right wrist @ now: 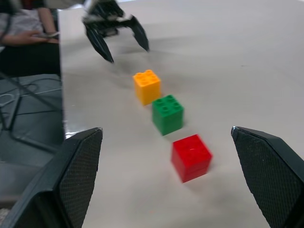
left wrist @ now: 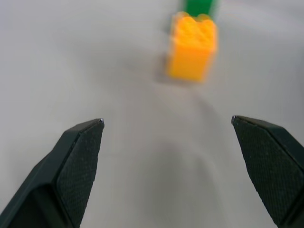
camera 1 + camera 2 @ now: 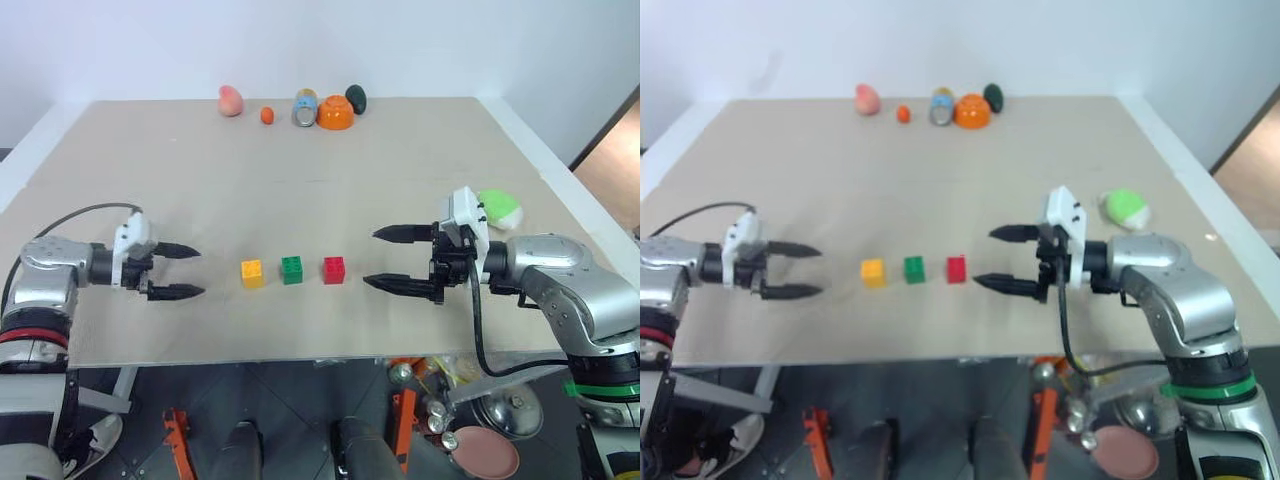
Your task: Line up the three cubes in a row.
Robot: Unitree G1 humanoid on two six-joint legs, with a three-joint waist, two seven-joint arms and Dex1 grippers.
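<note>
Left gripper (image 3: 183,272) and right gripper (image 3: 388,258) face inward, jaws spread, empty.

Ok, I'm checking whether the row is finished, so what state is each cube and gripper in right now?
Yellow cube: upright on the table, left end of the row, free.
Green cube: upright, middle, gaps either side.
Red cube: upright, right end, free.
Left gripper: jaws open, empty, beside the yellow cube.
Right gripper: jaws open, empty, beside the red cube.
</note>
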